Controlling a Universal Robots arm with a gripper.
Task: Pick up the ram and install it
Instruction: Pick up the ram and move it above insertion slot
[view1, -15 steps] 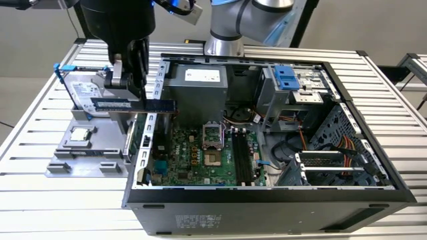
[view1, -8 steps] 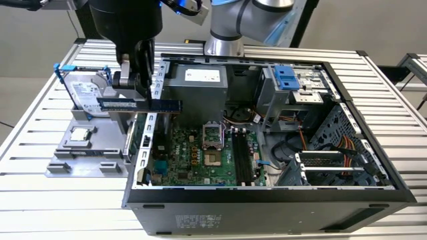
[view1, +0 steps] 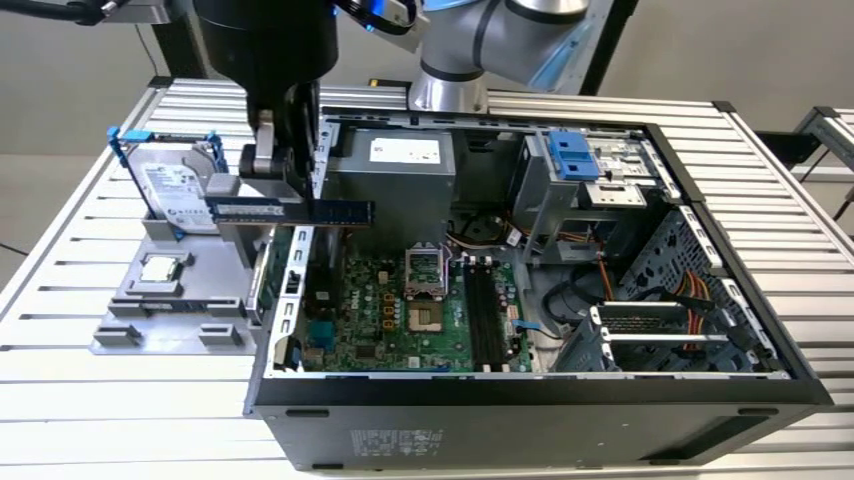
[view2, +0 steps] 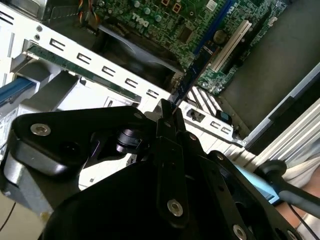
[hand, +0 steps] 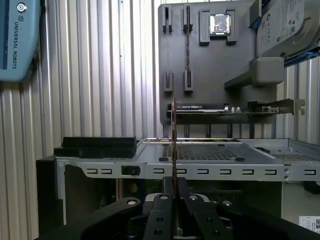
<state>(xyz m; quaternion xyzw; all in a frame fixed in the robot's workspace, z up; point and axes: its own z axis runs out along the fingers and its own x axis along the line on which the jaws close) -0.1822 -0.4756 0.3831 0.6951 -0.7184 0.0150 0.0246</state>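
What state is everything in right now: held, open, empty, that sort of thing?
ram: gripped, in the air over the case's wall, not installed.
gripper: shut on the ram.
computer case: side open, motherboard exposed.
memory slots: look empty.
hard drive: standing upright in its grey holder.

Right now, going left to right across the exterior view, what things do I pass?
hard drive → ram → processor socket → memory slots → blue drive-bay bracket → orange cables
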